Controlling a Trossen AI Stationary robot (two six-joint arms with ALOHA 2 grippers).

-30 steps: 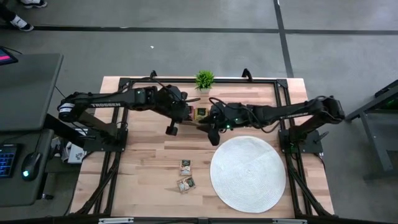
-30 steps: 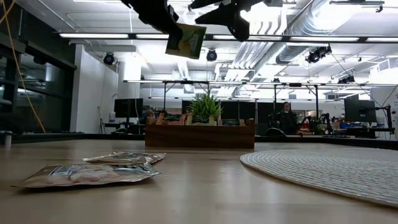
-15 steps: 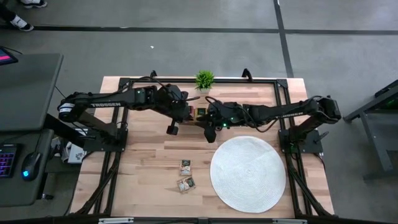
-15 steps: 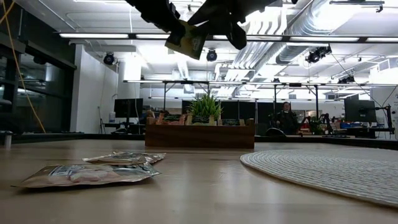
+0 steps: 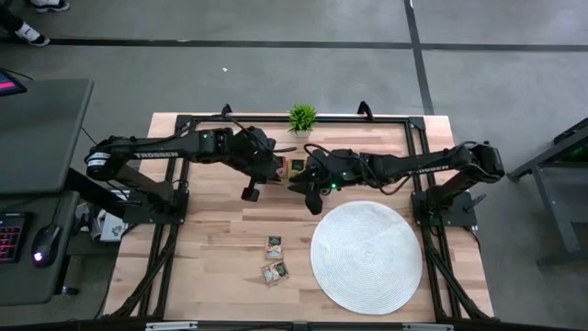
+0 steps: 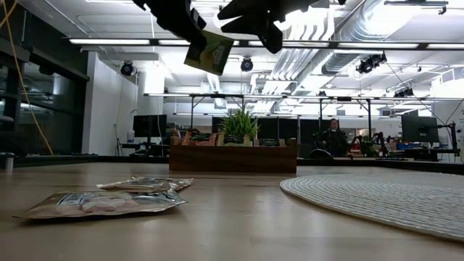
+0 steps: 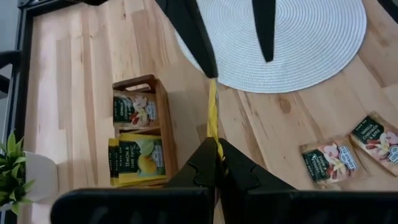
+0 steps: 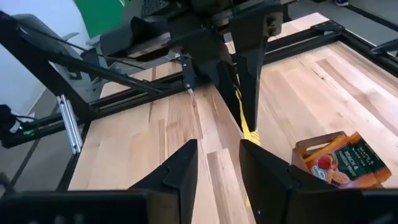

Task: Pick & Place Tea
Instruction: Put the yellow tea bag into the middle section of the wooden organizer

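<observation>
Yellow is the colour to watch: from the high view your left gripper (image 5: pixel 276 167) and right gripper (image 5: pixel 303 180) meet in the air above the bench (image 5: pixel 211 239), close to the wooden tea box (image 5: pixel 296 168), and in the low view the yellow tea packet (image 6: pixel 208 52) hangs tilted from the left fingers. In the left wrist view those fingers (image 7: pixel 214 163) are shut on the packet's edge, while the right wrist view shows the right fingers (image 8: pixel 183 168) parted beside it, gripping nothing. If you release left before the right closes, I judge it drops short of the round mat (image 5: pixel 367 256).
</observation>
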